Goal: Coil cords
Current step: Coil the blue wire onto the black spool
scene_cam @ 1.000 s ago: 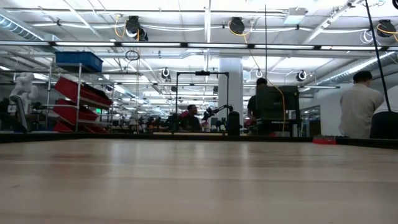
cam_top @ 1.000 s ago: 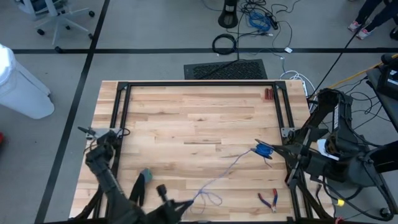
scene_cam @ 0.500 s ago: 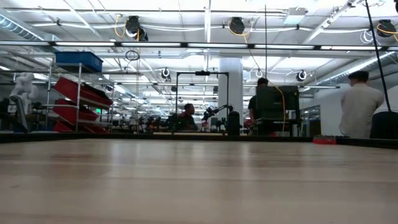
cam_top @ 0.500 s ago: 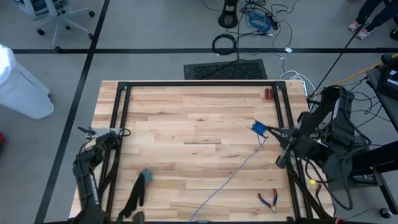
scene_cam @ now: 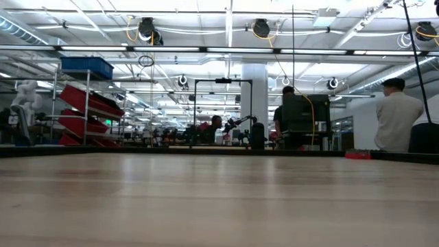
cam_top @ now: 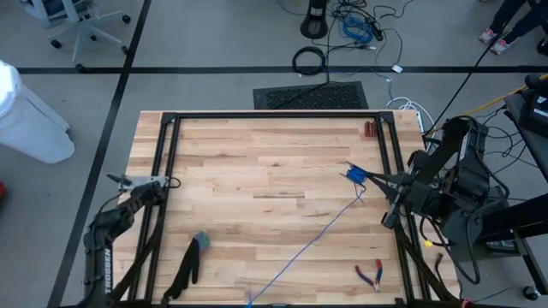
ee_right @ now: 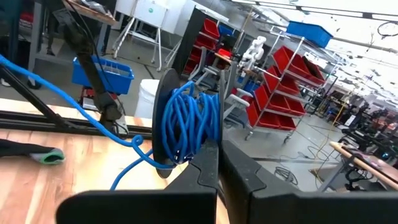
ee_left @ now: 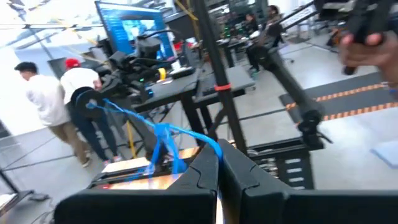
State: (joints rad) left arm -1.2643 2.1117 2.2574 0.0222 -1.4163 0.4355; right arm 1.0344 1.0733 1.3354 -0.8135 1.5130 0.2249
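Right gripper sits out by the right rail of the table, clenched on the blue coil, and from its wrist camera the wound bundle stands on edge just above the fingertips, loops stacked tight. In the overhead view that bundle shows as a small blue knot beside the right frame post. From it the free run of the cord stretches in a nearly straight diagonal down across the boards to the near edge, where it drops off out of the overhead view. The left gripper has the other end, fingers pinched shut on the blue strand, which trails up and away from them; that arm is plain along the left side of the table in the overhead shot, only its gripper out of view.

Now the risks. That line looks taut between the two claws. If either arm pulls farther apart, my guess is the strand slips out of the left pinch, or the wraps get dragged off the bundle and the coil unravels. Slack has its own danger: a loose run could sag over the table edge and catch on the frame, or drift toward the red pliers lying near the right corner. The grey-green object is well clear of the cord
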